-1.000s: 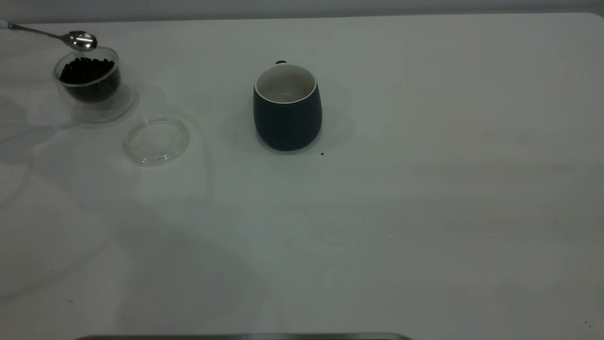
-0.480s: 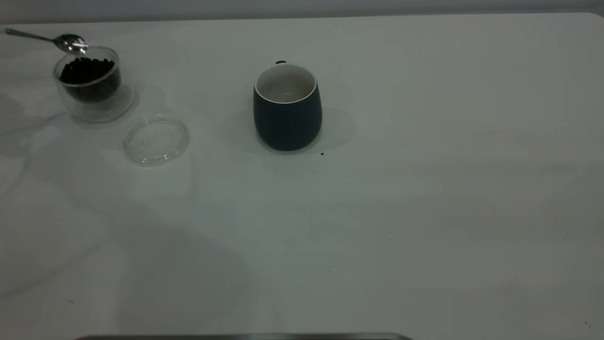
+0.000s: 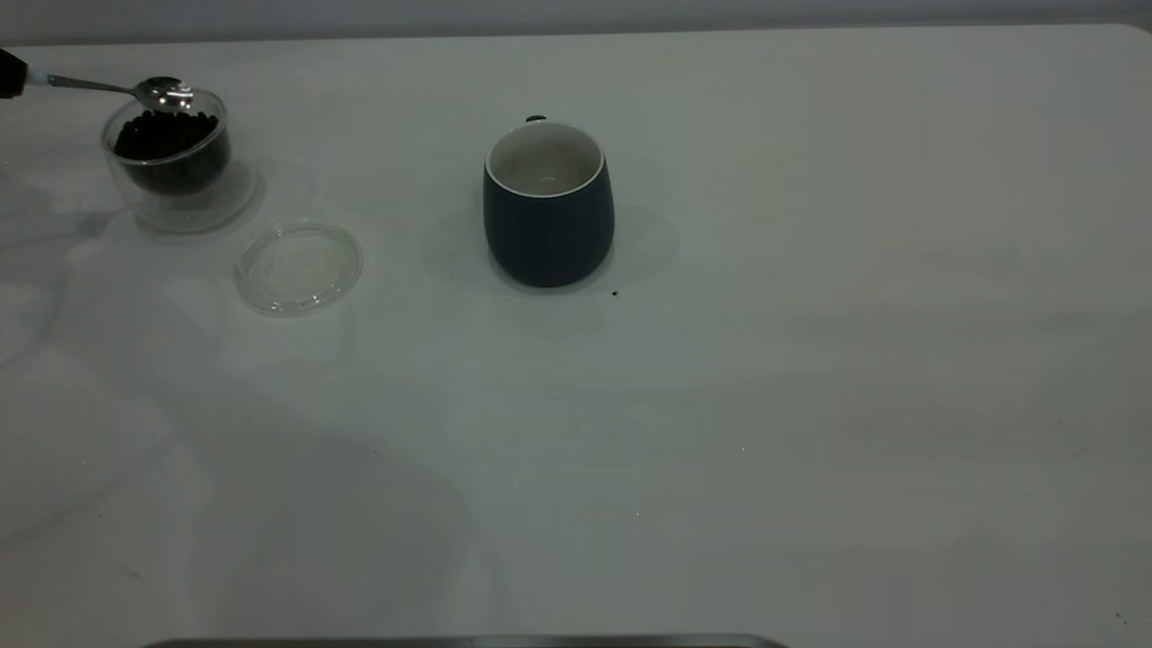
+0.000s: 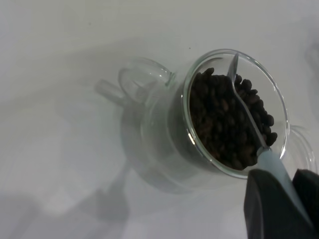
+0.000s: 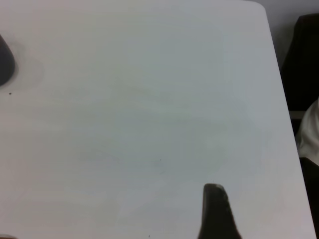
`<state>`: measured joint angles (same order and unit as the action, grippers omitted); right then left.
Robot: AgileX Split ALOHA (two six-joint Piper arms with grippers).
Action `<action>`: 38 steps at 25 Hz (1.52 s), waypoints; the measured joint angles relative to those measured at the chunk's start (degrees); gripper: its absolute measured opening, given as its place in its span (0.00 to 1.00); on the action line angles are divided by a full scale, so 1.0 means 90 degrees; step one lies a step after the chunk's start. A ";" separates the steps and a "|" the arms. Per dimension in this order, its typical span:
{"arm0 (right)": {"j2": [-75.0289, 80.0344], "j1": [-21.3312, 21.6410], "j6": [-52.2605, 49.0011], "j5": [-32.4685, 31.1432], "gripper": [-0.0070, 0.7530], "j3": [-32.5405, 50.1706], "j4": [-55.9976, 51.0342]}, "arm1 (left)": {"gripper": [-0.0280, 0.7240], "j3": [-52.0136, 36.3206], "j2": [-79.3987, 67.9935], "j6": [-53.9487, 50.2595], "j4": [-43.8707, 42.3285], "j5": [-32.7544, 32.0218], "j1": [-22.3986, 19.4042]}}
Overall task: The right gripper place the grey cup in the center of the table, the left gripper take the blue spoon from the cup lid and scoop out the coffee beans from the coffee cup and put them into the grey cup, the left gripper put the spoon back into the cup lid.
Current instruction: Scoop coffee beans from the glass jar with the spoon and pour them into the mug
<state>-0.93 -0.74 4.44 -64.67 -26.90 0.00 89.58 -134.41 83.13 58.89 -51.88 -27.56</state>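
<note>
A bare test bench this, lab-like rather than homely: one wide plain white counter (image 3: pixel 810 378) against a blank pale wall (image 3: pixel 576 13), nothing domestic around it. Just beyond the left pincer (image 4: pixel 279 199) stands a glass coffee cup (image 3: pixel 171 166) of coffee beans (image 4: pixel 224 119); well off from it, a lone grey cup (image 3: pixel 549 207).

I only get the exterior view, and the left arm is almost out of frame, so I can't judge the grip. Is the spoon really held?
Observer: Yes. The left wrist view shows the left gripper shut on the blue spoon by its pale handle.
Operator: Is its bowl in the beans?
Observer: It is turned on edge by the coffee cup rim, over the coffee beans. I cannot tell whether they touch.
Operator: And the right arm?
Observer: The right gripper hangs over bare table, apart from the grey cup.
</note>
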 joint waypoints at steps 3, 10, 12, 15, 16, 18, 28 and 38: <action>0.0000 0.0000 0.0000 0.0000 0.62 0.0000 0.0000 | 0.20 0.0000 -0.0086 -0.0107 0.0044 0.0000 0.0012; 0.0000 0.0000 0.0000 0.0000 0.62 0.0000 0.0000 | 0.20 0.0000 -0.0446 -0.0434 0.0050 -0.0044 0.0012; 0.0000 0.0000 0.0000 0.0000 0.62 0.0000 0.0000 | 0.20 0.0000 -0.0446 -0.0720 0.0058 -0.0070 0.0012; 0.0000 0.0000 0.0000 0.0000 0.62 0.0000 0.0000 | 0.20 0.0000 -0.0446 -0.1397 0.0066 -0.0114 0.0012; 0.0000 0.0000 0.0000 0.0000 0.62 0.0000 0.0000 | 0.20 0.0000 -0.0446 -0.1662 0.0066 -0.0130 0.0012; 0.0000 0.0000 0.0000 0.0000 0.62 0.0000 0.0000 | 0.20 0.0000 -0.0446 -0.2182 0.0066 -0.0164 0.0012; 0.0000 0.0000 0.0000 0.0000 0.62 0.0000 0.0000 | 0.20 0.0000 -0.0446 -0.3966 0.0070 -0.0230 0.0012; 0.0000 0.0000 0.0000 0.0000 0.62 0.0000 0.0000 | 0.20 0.0000 -0.0446 -0.4357 0.0073 -0.0380 0.0012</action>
<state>-0.93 -0.74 4.44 -64.67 -26.90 0.00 89.58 -138.42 43.91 59.55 -55.31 -27.45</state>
